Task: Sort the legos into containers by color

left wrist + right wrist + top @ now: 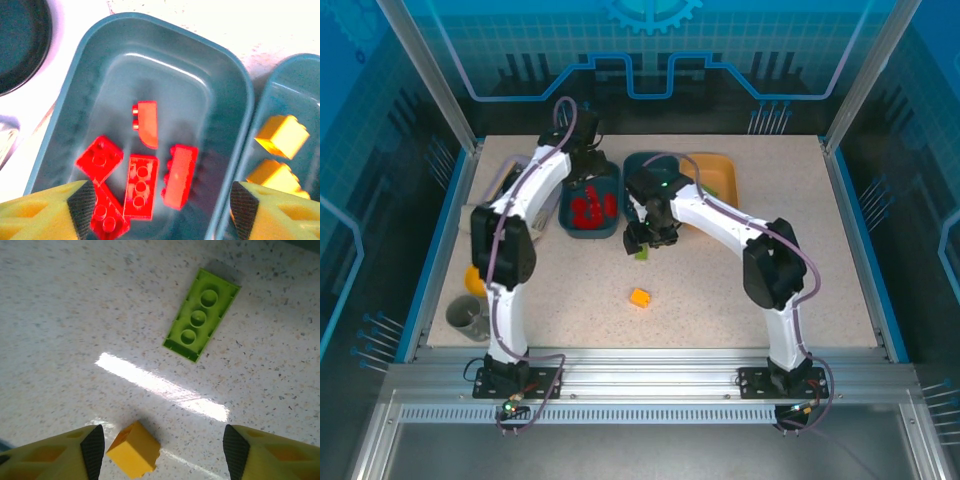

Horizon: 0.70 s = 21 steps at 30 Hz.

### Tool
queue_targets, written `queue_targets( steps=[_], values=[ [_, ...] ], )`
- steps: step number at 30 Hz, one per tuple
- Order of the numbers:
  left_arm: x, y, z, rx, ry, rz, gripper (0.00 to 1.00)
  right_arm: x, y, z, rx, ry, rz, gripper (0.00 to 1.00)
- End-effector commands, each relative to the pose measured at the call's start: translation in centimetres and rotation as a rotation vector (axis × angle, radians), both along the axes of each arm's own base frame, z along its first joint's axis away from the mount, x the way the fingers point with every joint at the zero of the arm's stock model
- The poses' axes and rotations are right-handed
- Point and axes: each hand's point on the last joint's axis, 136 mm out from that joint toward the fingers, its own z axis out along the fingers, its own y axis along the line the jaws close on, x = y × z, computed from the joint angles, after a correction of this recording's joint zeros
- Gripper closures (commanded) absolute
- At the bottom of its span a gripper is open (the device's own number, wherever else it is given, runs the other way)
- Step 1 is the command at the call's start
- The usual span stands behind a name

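My left gripper (588, 180) (162, 215) hangs open over a dark teal tub (608, 225) (100, 75) holding several red legos (590, 208) (141, 186). A second teal tub (636, 163) (305, 95) beside it holds two orange-yellow bricks (281, 135). Further right is the orange tub (722, 165). My right gripper (646, 238) (160, 455) stands open above the table. A flat green lego (642, 254) (201, 315) lies studs-down ahead of it. A loose orange-yellow lego (640, 297) (134, 450) rests on the table, seen close to the left finger in the right wrist view.
A black round bowl (17, 45) sits left of the red tub on a lavender tray (505, 178). At the left edge are a yellow bowl (473, 279) and a grey cup (468, 315). Blue frame walls ring the speckled table (740, 300).
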Motion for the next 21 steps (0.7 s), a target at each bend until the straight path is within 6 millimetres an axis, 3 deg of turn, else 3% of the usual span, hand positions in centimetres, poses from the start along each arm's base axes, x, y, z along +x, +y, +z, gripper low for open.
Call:
queue_targets(
  steps=[1,7,11,16,21],
  values=[
    [-3.3,-1.6,2.7,-0.12,-0.06,0.041,0.23,0.1,0.2,-1.1,-0.074,-0.006,-0.046,0.34],
    [-11.1,-2.8,2.0,-0.196,-0.039,0.029,0.19,0.9,0.5,-3.5,-0.117,0.015,-0.118,0.31],
    [-15.7,-2.3,1.2,-0.202,-0.007,0.011,0.18,1.7,1.1,-4.7,-0.118,0.02,-0.141,0.3],
    [-19.7,-0.6,1.0,-0.192,0.004,0.02,0.16,2.5,1.2,-5.9,-0.14,0.005,-0.175,0.31],
    [-21.7,0.1,1.3,-0.218,-0.008,0.049,0.13,2.9,0.6,-7.0,-0.179,0.0,-0.207,0.34]
  ],
)
